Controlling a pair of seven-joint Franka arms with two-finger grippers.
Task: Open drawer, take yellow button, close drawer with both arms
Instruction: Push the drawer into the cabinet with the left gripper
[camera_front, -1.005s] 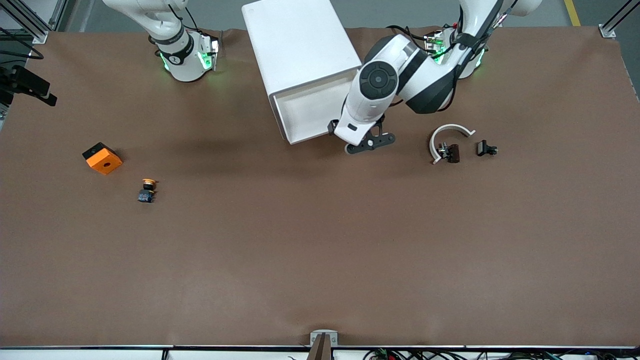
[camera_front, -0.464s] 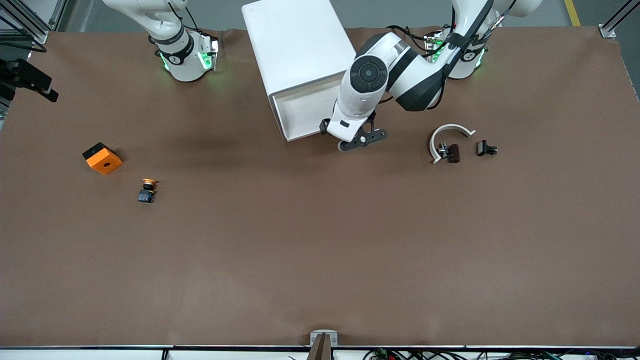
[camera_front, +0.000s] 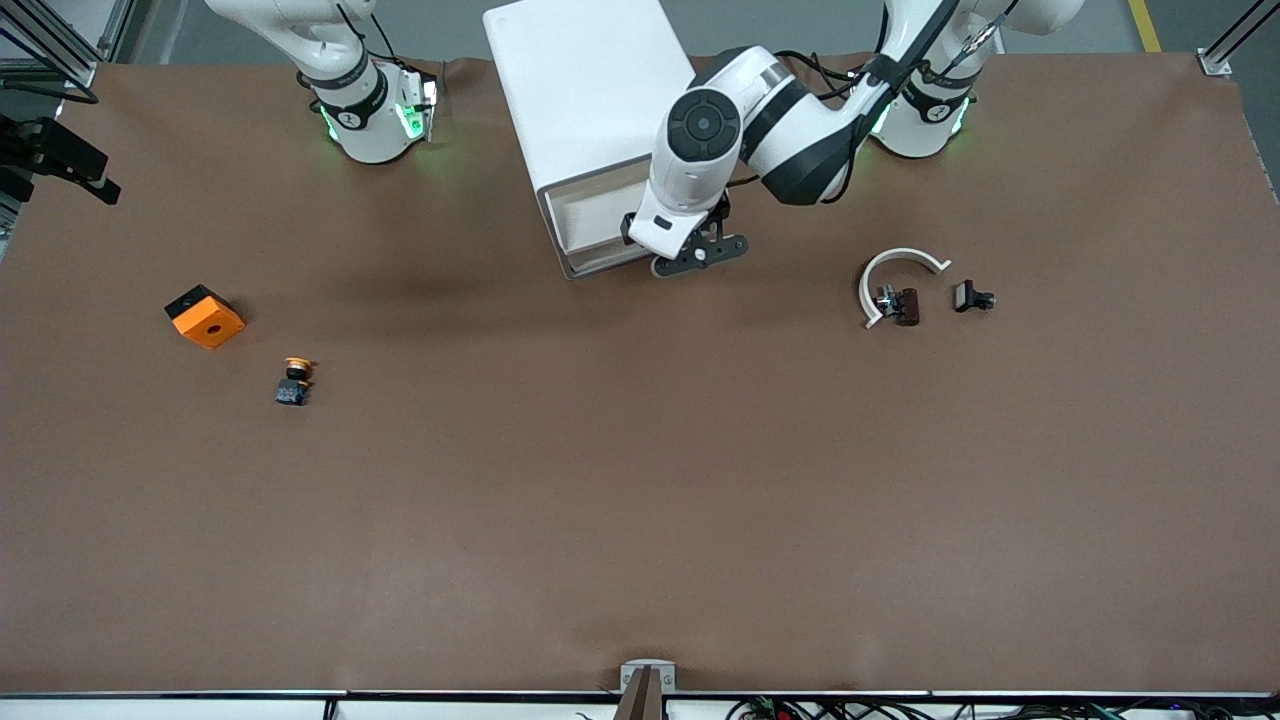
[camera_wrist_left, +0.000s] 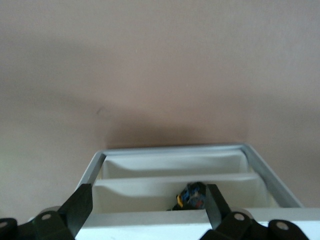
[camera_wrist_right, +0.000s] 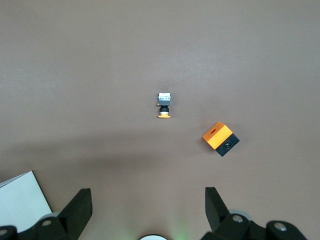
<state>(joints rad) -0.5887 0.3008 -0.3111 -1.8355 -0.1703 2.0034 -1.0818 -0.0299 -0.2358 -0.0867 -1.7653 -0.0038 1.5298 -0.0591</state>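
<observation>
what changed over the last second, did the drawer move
Yes. The left gripper has moved toward the white cabinet, pushing its white tray-like drawer in; slightly less of it sticks out now. The fingers are spread, gripping nothing. The right gripper waits, open. The small orange-capped button, orange square block and white curved ring lie unmoved.

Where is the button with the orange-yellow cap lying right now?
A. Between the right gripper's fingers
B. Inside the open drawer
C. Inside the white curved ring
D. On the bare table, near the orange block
D: the button lies on the table, a little nearer the front camera than the orange block, with no gripper touching it.
</observation>
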